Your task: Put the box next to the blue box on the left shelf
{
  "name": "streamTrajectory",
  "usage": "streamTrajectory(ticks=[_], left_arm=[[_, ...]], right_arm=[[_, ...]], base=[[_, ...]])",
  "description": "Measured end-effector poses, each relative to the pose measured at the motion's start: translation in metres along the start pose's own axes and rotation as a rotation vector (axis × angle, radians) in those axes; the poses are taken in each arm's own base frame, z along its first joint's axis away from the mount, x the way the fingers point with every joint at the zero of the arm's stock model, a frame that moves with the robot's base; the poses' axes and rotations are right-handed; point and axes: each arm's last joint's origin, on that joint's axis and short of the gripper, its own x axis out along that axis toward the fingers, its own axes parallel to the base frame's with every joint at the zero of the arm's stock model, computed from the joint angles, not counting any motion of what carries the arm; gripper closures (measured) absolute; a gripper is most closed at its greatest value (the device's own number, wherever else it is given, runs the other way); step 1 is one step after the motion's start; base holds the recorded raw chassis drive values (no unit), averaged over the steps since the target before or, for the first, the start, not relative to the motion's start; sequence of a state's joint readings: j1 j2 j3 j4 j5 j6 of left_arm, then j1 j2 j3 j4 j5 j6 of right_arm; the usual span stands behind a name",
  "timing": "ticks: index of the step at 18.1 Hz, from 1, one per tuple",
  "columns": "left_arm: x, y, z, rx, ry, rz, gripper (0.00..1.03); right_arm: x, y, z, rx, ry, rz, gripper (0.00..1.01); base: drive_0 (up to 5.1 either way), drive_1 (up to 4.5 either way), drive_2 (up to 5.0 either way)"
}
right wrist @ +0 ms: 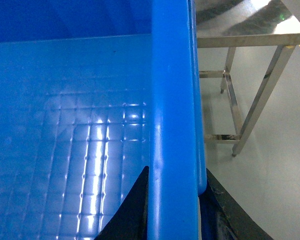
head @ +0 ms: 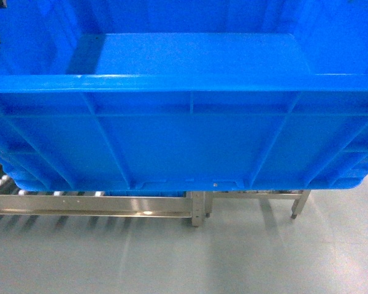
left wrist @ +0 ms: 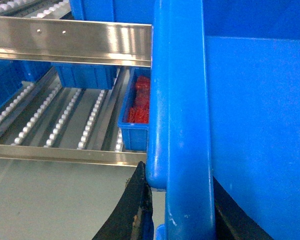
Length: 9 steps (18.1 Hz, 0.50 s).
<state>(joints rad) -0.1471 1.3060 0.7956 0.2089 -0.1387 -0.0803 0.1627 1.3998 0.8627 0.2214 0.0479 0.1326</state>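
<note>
Nearest the cameras, each gripper pinches a rim of the box. In the left wrist view the left gripper has one black finger outside the thick rim and another dark edge inside it, pressed onto the plastic. In the right wrist view the right gripper straddles the opposite rim the same way, its fingers dark on either side.

The box fills most of the head view, held up in the air with its ribbed wall towards the robot and its smooth floor showing above; no label or writing can be read on it.

Below and beyond it lies the left shelf, with about four rows of white rollers between steel rails. One small blue bin of red parts sits on the rollers just beside the box's rim, and another blue box stands farther back; more blue shapes at the edges are probably further bins, though the view cuts them off.

To the right a steel frame stands on the grey floor.
</note>
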Motion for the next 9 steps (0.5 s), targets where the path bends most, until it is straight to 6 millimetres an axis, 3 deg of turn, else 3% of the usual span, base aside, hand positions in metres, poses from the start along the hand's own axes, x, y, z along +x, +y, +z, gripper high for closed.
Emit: streamTrajectory(ticks=[9], left_arm=[[0.0000, 0.0001, -0.0003, 0.000, 0.003, 0.002, 0.86]], right_arm=[[0.0002, -0.0001, -0.0005, 0.000, 0.003, -0.001, 0.80]], base=[[-5.0, 2.38, 2.4]])
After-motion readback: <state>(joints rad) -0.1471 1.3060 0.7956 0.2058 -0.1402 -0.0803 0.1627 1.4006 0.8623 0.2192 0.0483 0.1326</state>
